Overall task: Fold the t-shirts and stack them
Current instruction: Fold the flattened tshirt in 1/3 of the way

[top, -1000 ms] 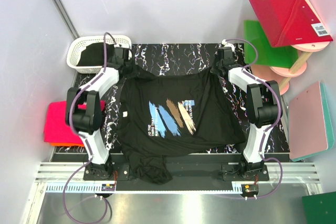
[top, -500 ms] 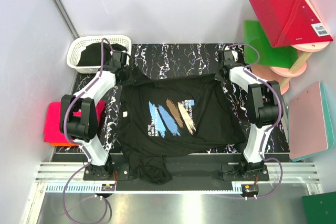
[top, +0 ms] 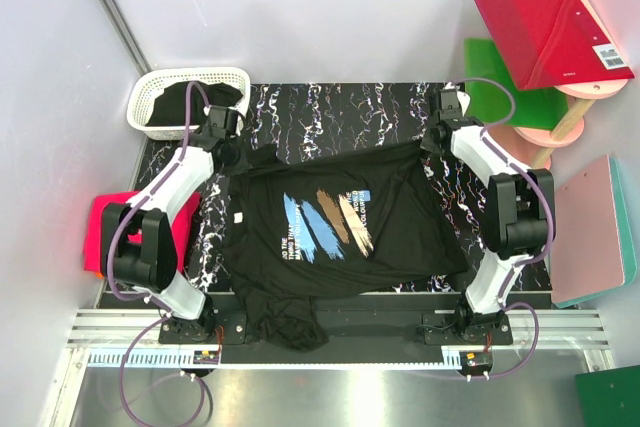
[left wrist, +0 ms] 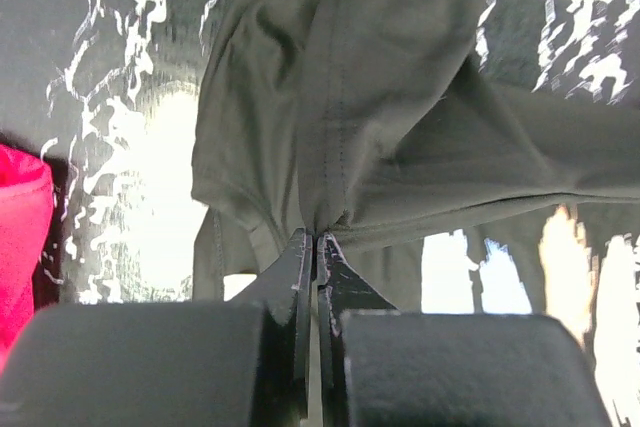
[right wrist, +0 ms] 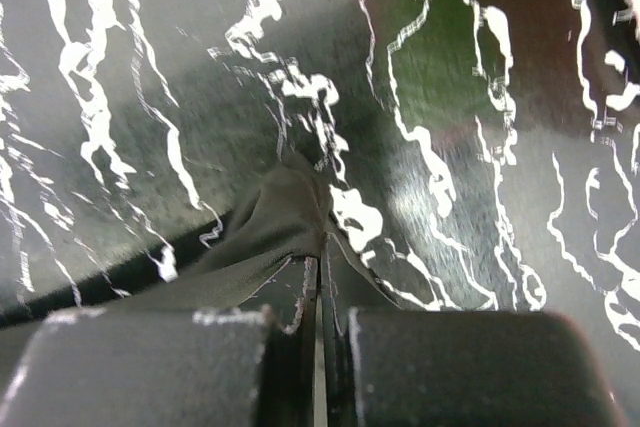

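A black t-shirt [top: 330, 222] with a blue, tan and white brushstroke print lies spread on the black marbled table [top: 340, 107], its near part bunched over the front edge. My left gripper [top: 238, 154] is shut on the shirt's far left corner; in the left wrist view its jaws [left wrist: 316, 239] pinch a seam of the black cloth [left wrist: 380, 97]. At the far right corner my right gripper [top: 428, 143] is shut on the hem, a fold of cloth [right wrist: 275, 232] caught at its tips [right wrist: 322, 239]. The far edge is stretched taut between them. Folded hot-pink and orange t-shirts [top: 100, 237] lie left of the table.
A white lattice basket [top: 180, 97] holding dark cloth stands at the far left corner. Red [top: 550, 37], green [top: 510, 82] and pink [top: 590, 232] flat boards lie to the right, beyond the table. A metal rail runs along the near edge.
Both grippers have drawn apart and slightly nearer the front edge, pulling the shirt's far edge straight and taut. The left arm has swung outward to the left.
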`<state>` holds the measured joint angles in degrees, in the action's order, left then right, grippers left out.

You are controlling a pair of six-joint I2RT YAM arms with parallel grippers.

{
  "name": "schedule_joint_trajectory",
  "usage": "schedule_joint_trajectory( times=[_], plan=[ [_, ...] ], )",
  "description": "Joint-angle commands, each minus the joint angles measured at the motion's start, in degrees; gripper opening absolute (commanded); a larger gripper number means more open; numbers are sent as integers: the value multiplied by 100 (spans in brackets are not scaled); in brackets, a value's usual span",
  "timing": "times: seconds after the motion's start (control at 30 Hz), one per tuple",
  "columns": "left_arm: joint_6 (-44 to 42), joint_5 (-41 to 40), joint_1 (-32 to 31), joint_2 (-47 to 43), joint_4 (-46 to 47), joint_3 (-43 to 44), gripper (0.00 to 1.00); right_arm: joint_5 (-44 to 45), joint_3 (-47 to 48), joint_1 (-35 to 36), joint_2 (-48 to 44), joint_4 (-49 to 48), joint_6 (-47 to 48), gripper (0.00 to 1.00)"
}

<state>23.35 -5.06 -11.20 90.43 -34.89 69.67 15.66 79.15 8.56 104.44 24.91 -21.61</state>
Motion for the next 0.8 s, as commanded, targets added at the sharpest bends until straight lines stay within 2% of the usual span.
schedule_joint_trajectory(
  times=[0.0, 0.17, 0.37, 0.4, 0.47, 0.5, 0.53, 0.6, 0.63, 0.67, 0.7, 0.77],
  plan=[
    [-68, -267, -75, -18, -202, -243, 0, 262, 82, -21, 223, 663, -195, 0],
    [-7, -487, -259, 237, -307, -480, 0, 113, 249, -56, 849, 1139, -405, 0],
    [99, -759, -330, 475, -325, -744, 0, -230, 100, -91, 1253, 1201, -485, 0],
    [108, -768, -330, 493, -325, -762, 4, -335, 109, -108, 1289, 1262, -494, 1],
    [126, -777, -339, 537, -334, -823, 53, -519, 118, -126, 1403, 1262, -476, 12],
    [126, -795, -348, 537, -342, -815, 72, -572, 109, -126, 1421, 1254, -424, 14],
    [143, -821, -365, 511, -343, -823, 99, -634, 100, -126, 1386, 1245, -406, 16],
    [178, -891, -365, 362, -325, -762, 99, -775, 22, -126, 1281, 1131, -362, 38],
    [187, -891, -374, 291, -290, -727, 99, -792, -14, -135, 1098, 1078, -353, 52],
    [178, -883, -374, 134, -272, -674, 99, -767, -58, -126, 1000, 991, -353, 77],
    [187, -830, -383, 54, -229, -570, 99, -749, -145, -126, 895, 946, -353, 86],
    [161, -716, -374, -87, -18, -446, 99, -722, -207, -126, 569, 815, -318, 96]
  ],
)
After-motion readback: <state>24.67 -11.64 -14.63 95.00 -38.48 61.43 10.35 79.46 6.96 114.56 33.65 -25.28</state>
